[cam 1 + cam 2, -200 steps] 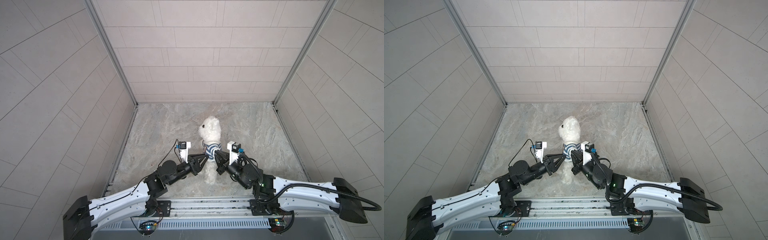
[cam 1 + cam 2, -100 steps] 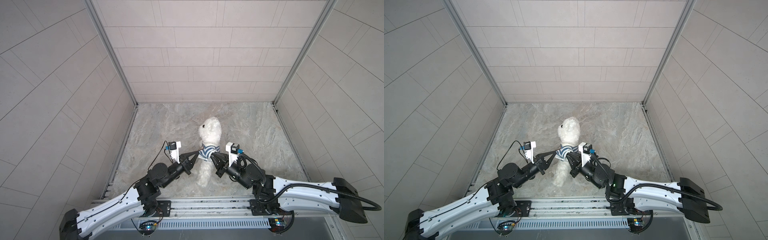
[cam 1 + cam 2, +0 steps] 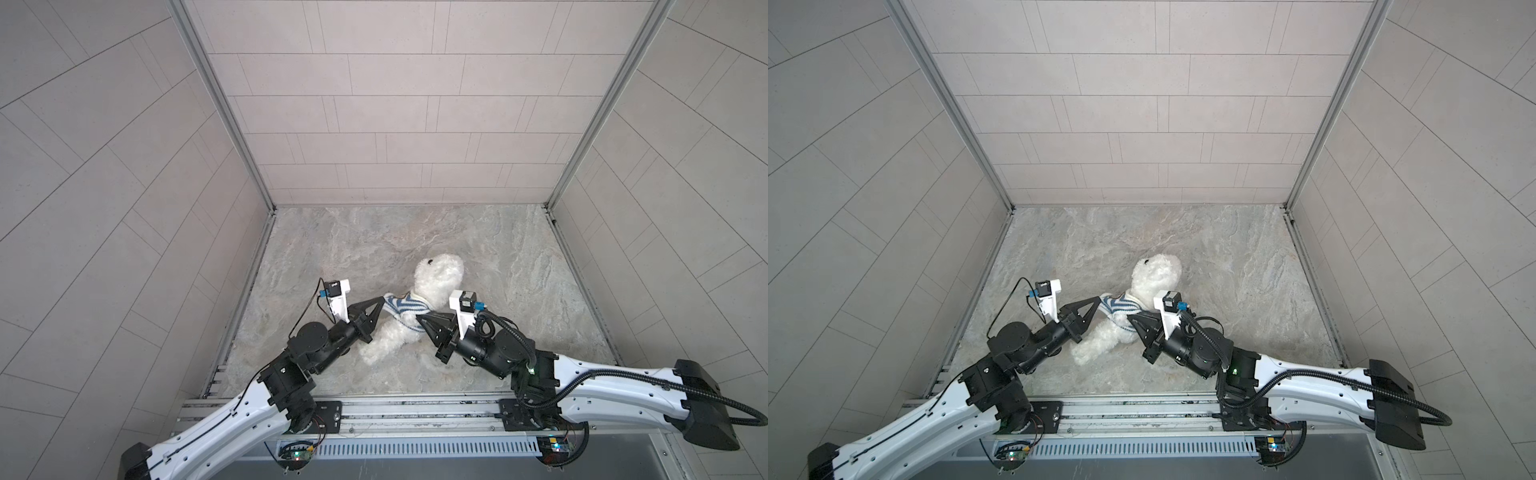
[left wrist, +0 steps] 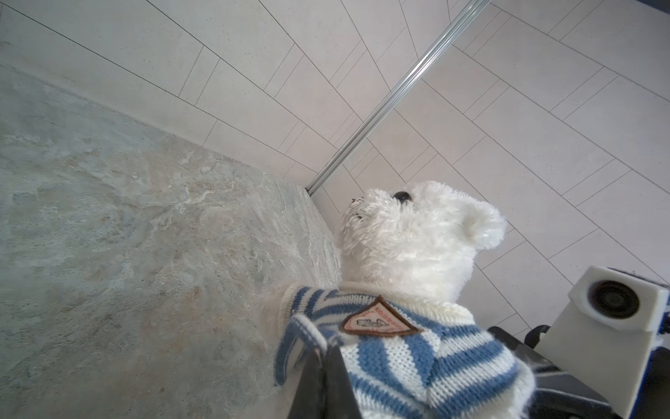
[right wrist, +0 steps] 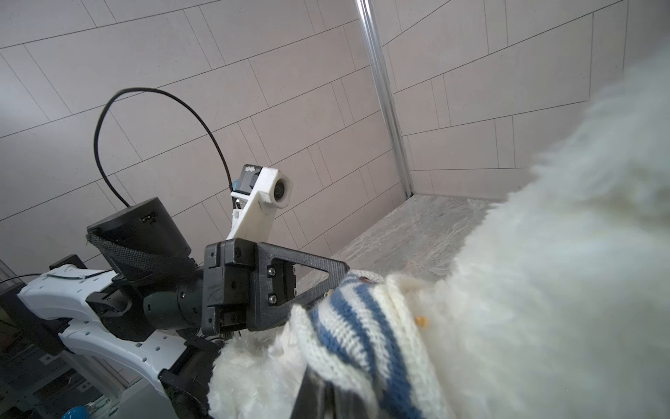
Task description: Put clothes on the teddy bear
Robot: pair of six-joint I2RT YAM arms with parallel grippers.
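White plush teddy bear: near the middle of the marbled stone tabletop, head toward 1 o'clock, legs toward 7 o'clock. Blue-and-white striped knit shirt bunched round neck and chest, badge showing. Left gripper, at the bear's 9 o'clock: jaws pinched together on the shirt's edge. Right gripper, at 4 o'clock: jaws closed on the shirt's knit.

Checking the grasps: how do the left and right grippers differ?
The left gripper pinches the striped shirt near its sleeve, the right gripper at its lower hem. Fabric at the left gripper is stretched away from the teddy bear; at the right gripper it hugs the body. Both are shut.
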